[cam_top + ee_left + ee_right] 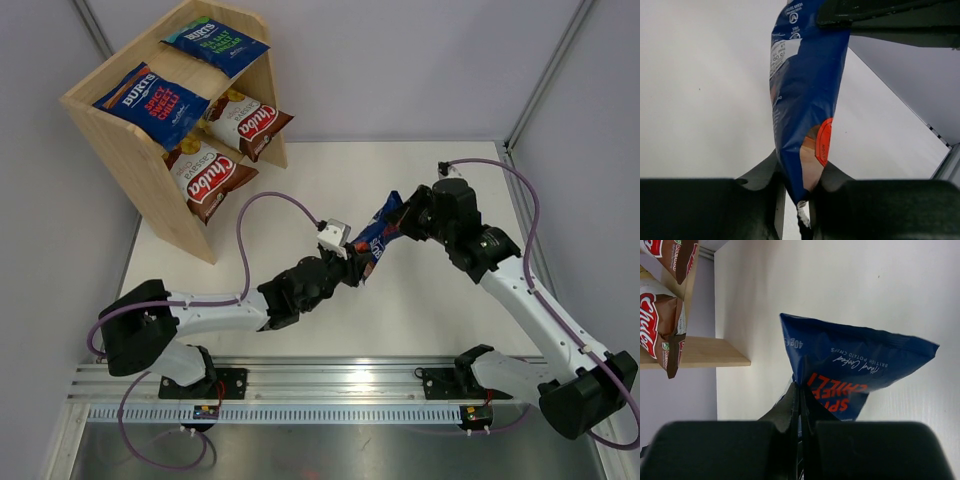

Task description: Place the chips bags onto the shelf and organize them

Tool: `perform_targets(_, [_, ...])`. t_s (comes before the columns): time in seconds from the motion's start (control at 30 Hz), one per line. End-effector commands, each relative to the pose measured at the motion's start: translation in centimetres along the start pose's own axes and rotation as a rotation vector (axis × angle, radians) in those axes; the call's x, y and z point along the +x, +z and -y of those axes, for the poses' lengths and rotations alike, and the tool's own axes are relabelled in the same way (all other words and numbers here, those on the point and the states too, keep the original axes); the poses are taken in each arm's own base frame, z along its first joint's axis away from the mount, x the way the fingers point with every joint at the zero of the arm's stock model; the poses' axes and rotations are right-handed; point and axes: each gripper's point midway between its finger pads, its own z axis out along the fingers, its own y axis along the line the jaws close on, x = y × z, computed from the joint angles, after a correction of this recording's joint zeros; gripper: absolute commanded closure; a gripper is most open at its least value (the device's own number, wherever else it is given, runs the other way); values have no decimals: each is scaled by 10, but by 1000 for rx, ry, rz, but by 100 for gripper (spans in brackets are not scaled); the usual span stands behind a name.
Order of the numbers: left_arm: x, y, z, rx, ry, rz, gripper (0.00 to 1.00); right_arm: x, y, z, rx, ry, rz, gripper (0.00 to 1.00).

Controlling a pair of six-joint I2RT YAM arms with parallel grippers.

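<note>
A small blue chips bag (378, 237) with red "spicy chilli" lettering hangs above the table between both grippers. My left gripper (352, 262) is shut on its lower sealed end (805, 100), a finger pressing each side. My right gripper (405, 222) is shut on the bag's upper edge (855, 360), jaws pressed together. The wooden shelf (130, 170) stands at the far left. Two blue bags (215, 42) (150, 103) lie on its upper tier. Two brown-and-white Chuba bags (245, 122) (210, 178) sit on its lower tier.
Grey booth walls close in the white table (300, 300) at the back and right. A metal rail (330, 385) with both arm bases runs along the near edge. In the right wrist view the shelf's board (695, 352) and a Chuba bag (660, 330) show at left.
</note>
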Motion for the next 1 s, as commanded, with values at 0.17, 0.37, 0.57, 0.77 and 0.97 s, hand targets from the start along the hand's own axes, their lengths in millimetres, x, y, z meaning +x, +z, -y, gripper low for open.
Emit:
perform_targets(0.17, [-30, -10, 18, 53, -62, 87, 99, -36, -8, -18, 4, -80, 108, 98])
perform_targets(0.37, [-43, -37, 19, 154, -126, 79, 100, -52, -36, -13, 63, -215, 144, 10])
perform_targets(0.57, [-56, -72, 30, 444, -244, 7, 100, -6, -66, -28, -225, -484, -83, 3])
perform_targets(0.77, [-77, -126, 73, 799, -226, -16, 100, 16, -100, -36, -374, -613, -127, 1])
perform_targets(0.97, [-107, -133, 71, 753, -291, 67, 100, 3, -118, -42, -356, -556, -43, 1])
